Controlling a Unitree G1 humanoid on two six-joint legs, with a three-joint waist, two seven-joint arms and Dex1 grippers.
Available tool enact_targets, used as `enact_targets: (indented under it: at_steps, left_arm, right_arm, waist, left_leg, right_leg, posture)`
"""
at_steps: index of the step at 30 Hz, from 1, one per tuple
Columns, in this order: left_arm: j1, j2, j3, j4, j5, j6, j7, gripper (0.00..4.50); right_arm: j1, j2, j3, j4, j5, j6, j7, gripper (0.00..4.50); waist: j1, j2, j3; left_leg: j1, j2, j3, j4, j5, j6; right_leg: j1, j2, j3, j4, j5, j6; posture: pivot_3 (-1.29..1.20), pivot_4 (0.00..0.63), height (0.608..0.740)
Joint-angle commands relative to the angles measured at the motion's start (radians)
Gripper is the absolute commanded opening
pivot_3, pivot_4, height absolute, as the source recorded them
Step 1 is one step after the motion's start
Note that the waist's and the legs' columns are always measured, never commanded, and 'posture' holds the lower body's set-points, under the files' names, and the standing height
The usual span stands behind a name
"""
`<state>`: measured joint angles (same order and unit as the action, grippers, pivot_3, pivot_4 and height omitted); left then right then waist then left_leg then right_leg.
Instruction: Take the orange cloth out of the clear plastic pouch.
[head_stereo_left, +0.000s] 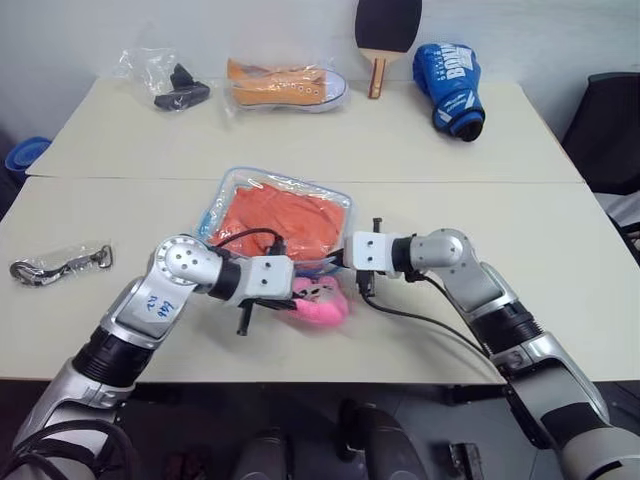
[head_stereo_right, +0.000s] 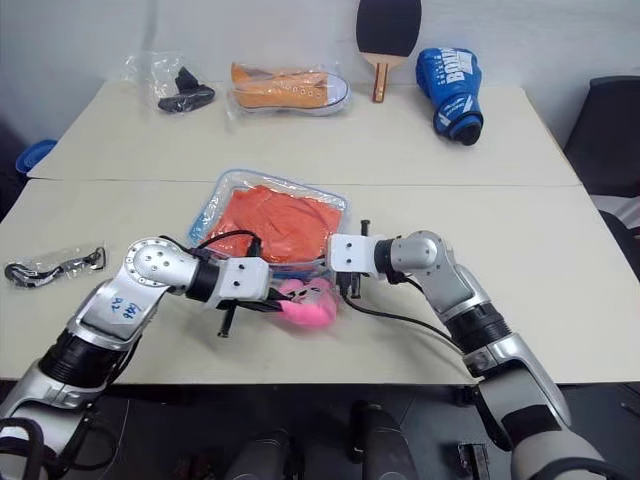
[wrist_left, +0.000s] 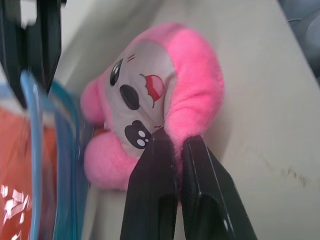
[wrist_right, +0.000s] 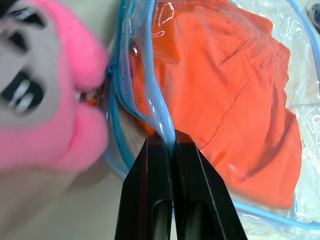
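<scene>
My right gripper (wrist_right: 167, 142) has its jaws clenched on the light blue zipper trim at the near edge of the clear plastic pouch (head_stereo_left: 240, 190). My left gripper (wrist_left: 172, 145) has its jaws clenched on the pink plush charm (head_stereo_left: 322, 300), which lies on the desk (head_stereo_left: 560, 260) just beside the pouch's near edge and is attached there. The pouch lies flat on the desk, in its middle, directly beyond both grippers. The orange cloth (head_stereo_left: 285, 220) is inside the pouch, folded and filling most of it. On the near left of the desk I see a metal clip (head_stereo_left: 55, 265). Along the far edge, from left to right, lie a crinkled clear bag (head_stereo_left: 165, 80), a wrapped orange sneaker (head_stereo_left: 285, 85), a paddle (head_stereo_left: 385, 35) and a blue boxing glove (head_stereo_left: 450, 85).
</scene>
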<state>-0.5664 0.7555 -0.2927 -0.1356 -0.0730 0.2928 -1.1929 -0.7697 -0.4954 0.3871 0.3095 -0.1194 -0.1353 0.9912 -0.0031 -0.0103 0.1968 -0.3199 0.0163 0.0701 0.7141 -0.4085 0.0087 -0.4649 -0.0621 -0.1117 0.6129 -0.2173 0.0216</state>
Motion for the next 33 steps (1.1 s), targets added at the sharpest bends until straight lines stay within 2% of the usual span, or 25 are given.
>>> enact_targets:
  at_steps: [1, 8, 11, 16, 19, 25, 31, 32, 33]
  left_arm:
    - [0.027, 0.075, 0.123, 0.040, -0.046, 0.033, -0.004, 0.00]
    - [0.067, 0.208, 0.350, 0.128, -0.211, 0.170, -0.049, 0.00]
    - [0.066, 0.269, 0.408, 0.245, -0.199, 0.137, -0.039, 0.00]
    - [0.082, 0.322, 0.426, 0.355, -0.170, 0.048, -0.041, 0.00]
    - [0.056, 0.324, 0.414, 0.502, -0.128, -0.017, -0.005, 0.00]
    - [0.080, 0.276, 0.393, 0.422, -0.161, -0.024, -0.023, 0.00]
    - [0.046, 0.255, 0.407, 0.487, -0.157, 0.021, 0.025, 0.00]
    - [0.045, 0.252, 0.414, 0.487, -0.169, 0.041, 0.028, 0.55]
    - [0.051, 0.250, 0.419, 0.477, -0.178, 0.045, 0.024, 0.76]
  right_arm:
    - [0.009, -0.072, -0.042, -0.054, 0.012, -0.076, 0.044, 0.03]
    - [0.054, -0.203, -0.086, -0.061, 0.040, -0.218, 0.094, 0.03]
    - [0.088, -0.261, -0.120, -0.087, 0.083, -0.238, 0.135, 0.03]
    - [0.137, -0.315, -0.144, -0.124, 0.112, -0.253, 0.171, 0.03]
    - [0.159, -0.329, -0.168, -0.151, 0.140, -0.238, 0.184, 0.03]
    - [0.182, -0.313, -0.166, -0.200, 0.153, -0.207, 0.179, 0.03]
    - [0.203, -0.317, -0.178, -0.220, 0.158, -0.175, 0.169, 0.03]
    - [0.211, -0.317, -0.181, -0.228, 0.160, -0.165, 0.166, 0.00]
    - [0.220, -0.317, -0.184, -0.237, 0.161, -0.155, 0.163, 0.00]
  waist:
    - [0.000, 0.000, 0.000]
    - [0.000, 0.000, 0.000]
    - [0.002, 0.001, 0.000]
    - [0.001, 0.001, 0.000]
    - [0.002, 0.001, 0.001]
    - [0.002, 0.001, 0.001]
    - [0.002, 0.001, 0.001]
    - [0.002, 0.001, 0.001]
    - [0.002, 0.001, 0.001]
  left_leg:
    - [0.000, 0.000, 0.000, 0.000, 0.000, 0.000]
    - [0.000, 0.000, 0.000, 0.000, 0.000, 0.000]
    - [0.000, 0.000, -0.001, 0.000, 0.000, 0.000]
    - [0.000, 0.000, -0.001, 0.000, -0.001, 0.000]
    - [0.000, 0.000, -0.001, -0.001, -0.001, 0.000]
    - [0.000, 0.000, 0.000, -0.001, -0.002, 0.000]
    - [0.000, 0.000, 0.000, -0.001, -0.002, 0.000]
    - [0.000, 0.000, 0.000, -0.001, -0.002, 0.000]
    - [0.000, 0.000, 0.000, -0.001, -0.002, 0.000]
  right_leg:
    - [0.000, 0.000, 0.000, 0.000, 0.000, 0.000]
    - [0.000, -0.001, -0.001, -0.001, 0.000, 0.000]
    - [0.000, -0.001, -0.002, -0.001, 0.000, 0.000]
    - [0.000, -0.002, -0.003, -0.002, 0.000, 0.000]
    - [0.000, -0.001, -0.004, -0.001, 0.000, -0.001]
    - [0.000, -0.002, -0.004, -0.001, 0.000, -0.001]
    - [0.000, -0.002, -0.004, -0.001, 0.000, -0.001]
    - [0.000, -0.002, -0.004, -0.001, 0.000, -0.001]
    - [0.000, -0.002, -0.004, -0.001, 0.000, -0.001]
  posture:
    - [0.00, 0.150, 0.740]
    - [0.00, 0.150, 0.740]
    - [0.00, 0.150, 0.740]
    - [0.00, 0.150, 0.740]
    - [0.00, 0.150, 0.740]
    - [0.00, 0.150, 0.740]
    - [0.00, 0.150, 0.740]
    - [0.00, 0.150, 0.740]
    - [0.00, 0.150, 0.740]
